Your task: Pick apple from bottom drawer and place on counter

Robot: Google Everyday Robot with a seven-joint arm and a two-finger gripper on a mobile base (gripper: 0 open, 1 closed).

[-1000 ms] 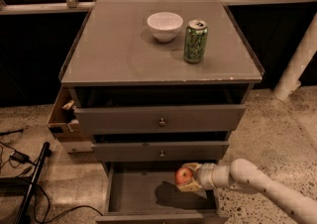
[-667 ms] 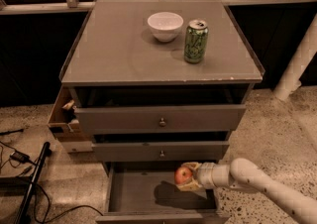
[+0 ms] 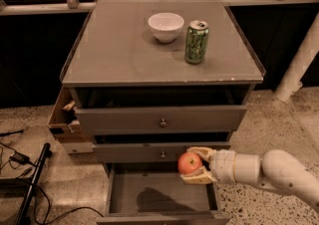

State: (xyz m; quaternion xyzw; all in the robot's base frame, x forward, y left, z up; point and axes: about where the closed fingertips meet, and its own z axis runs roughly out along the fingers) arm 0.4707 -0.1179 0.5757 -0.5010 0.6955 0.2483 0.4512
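The red apple (image 3: 189,163) is held between the two tan fingers of my gripper (image 3: 192,164), which is shut on it. The white arm reaches in from the lower right. The apple hangs above the right part of the open bottom drawer (image 3: 159,201), just in front of the middle drawer's front. Its shadow falls on the drawer floor. The counter (image 3: 119,55) is the grey cabinet top above.
A white bowl (image 3: 166,26) stands near the middle of the counter, and a green can (image 3: 197,42) to its right. The two upper drawers are slightly pulled out. A cardboard box (image 3: 62,117) sits at the cabinet's left side. Cables (image 3: 20,169) lie on the floor at left. A white pole (image 3: 299,59) stands at right.
The gripper with the apple has risen above the bottom drawer. Nothing else has moved.
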